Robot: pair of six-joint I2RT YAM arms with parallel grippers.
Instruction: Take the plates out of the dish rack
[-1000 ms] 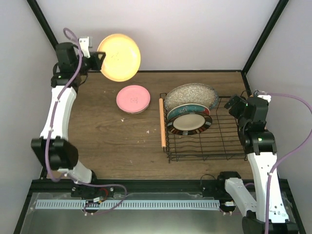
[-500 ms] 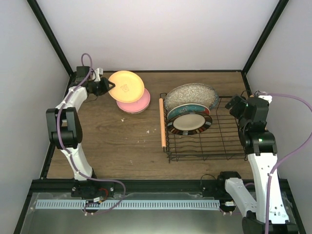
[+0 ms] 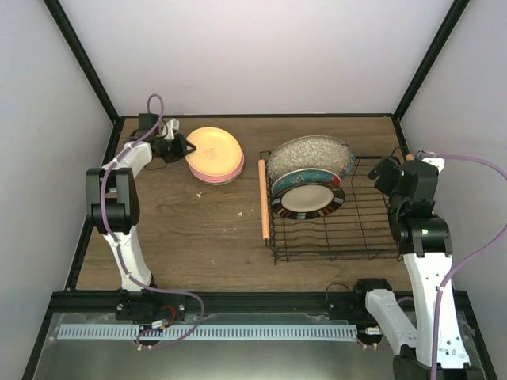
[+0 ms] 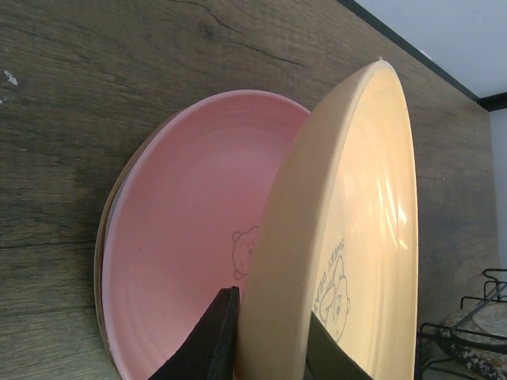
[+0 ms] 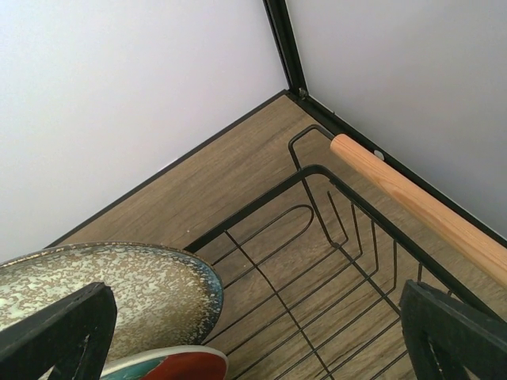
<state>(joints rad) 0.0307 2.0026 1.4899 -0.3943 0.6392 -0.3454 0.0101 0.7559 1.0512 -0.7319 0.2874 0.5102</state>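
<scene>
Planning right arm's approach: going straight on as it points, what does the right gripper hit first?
Probably the dish rack wire near its far corner; depth is unclear. The grey speckled plate sits left of the right gripper's line, the wooden handle right.

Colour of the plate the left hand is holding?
The plate is orange-yellow with a faint bear print; left wrist view shows it best.

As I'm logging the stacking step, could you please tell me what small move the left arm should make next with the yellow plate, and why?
Probably lower the orange-yellow plate flat, then open the fingers: the left gripper grips its rim, and it leans tilted over the pink plate.
</scene>
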